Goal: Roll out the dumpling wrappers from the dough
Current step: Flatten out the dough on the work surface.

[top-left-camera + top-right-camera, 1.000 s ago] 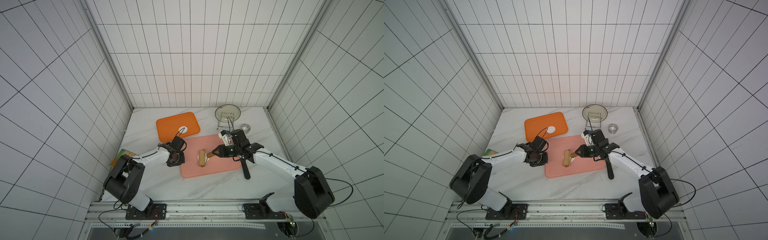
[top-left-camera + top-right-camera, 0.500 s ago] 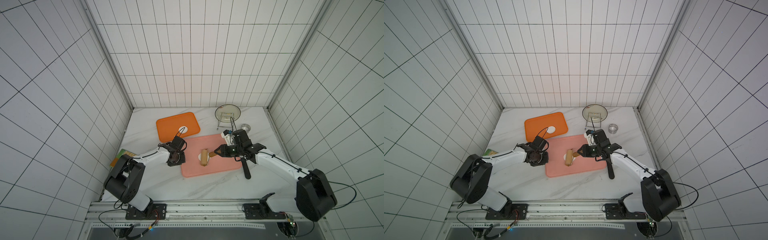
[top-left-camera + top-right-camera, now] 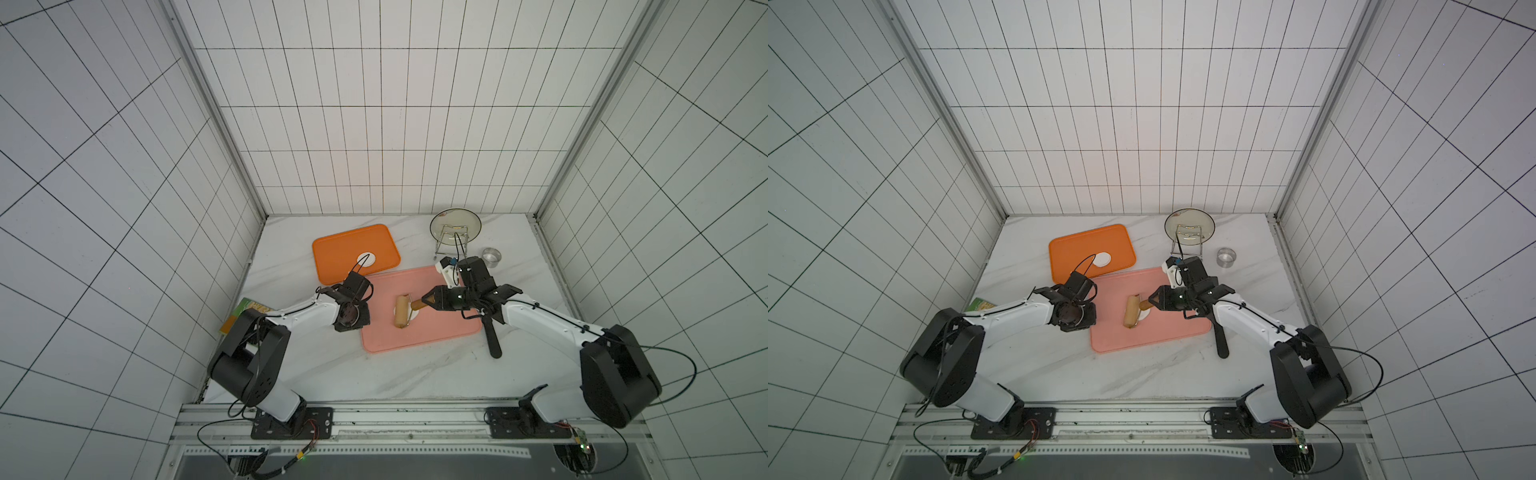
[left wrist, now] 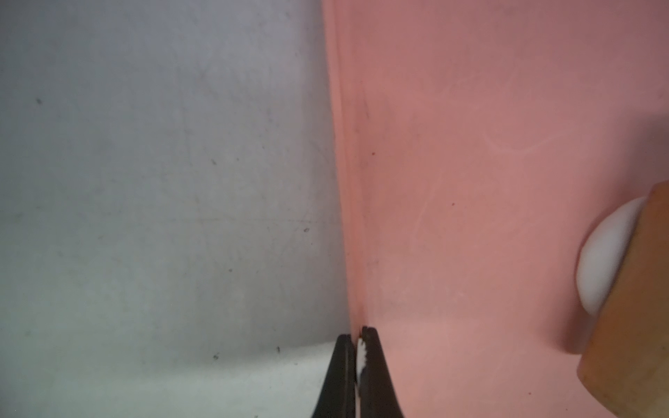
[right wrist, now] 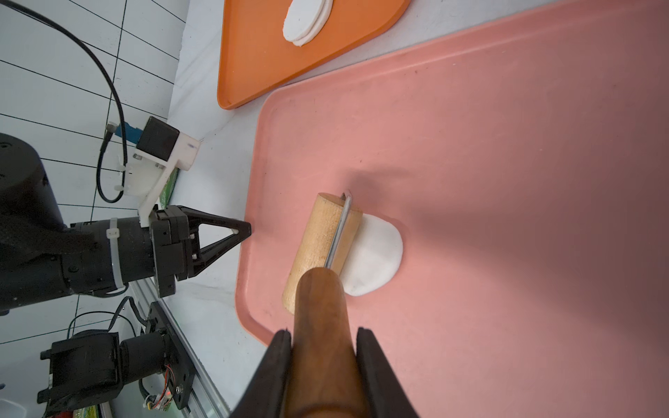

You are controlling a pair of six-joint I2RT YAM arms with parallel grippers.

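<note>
The white dough (image 5: 376, 253) lies on the pink tray (image 5: 506, 144), partly under a wooden roller (image 3: 401, 311). My right gripper (image 5: 324, 336) is shut on the roller's brown handle (image 5: 320, 311), to the roller's right in both top views. My left gripper (image 4: 358, 334) is shut, its tips at the pink tray's left rim (image 4: 347, 217), with a white smear between the jaws. The right wrist view shows the left gripper (image 5: 245, 230) beside that rim. The round white dumpling wrappers (image 3: 366, 258) lie stacked on the orange tray (image 3: 340, 249). In the left wrist view, the dough (image 4: 601, 260) peeks from under the roller.
A small steel ring (image 3: 492, 255) stands at the back right, next to a glass plate on a wire rack (image 3: 455, 226). A black tool (image 3: 492, 340) lies right of the pink tray under my right arm. A green packet (image 3: 245, 316) sits by the left wall.
My right gripper has moved the roller a little to the left over the dough. The left arm has stayed where it was.
</note>
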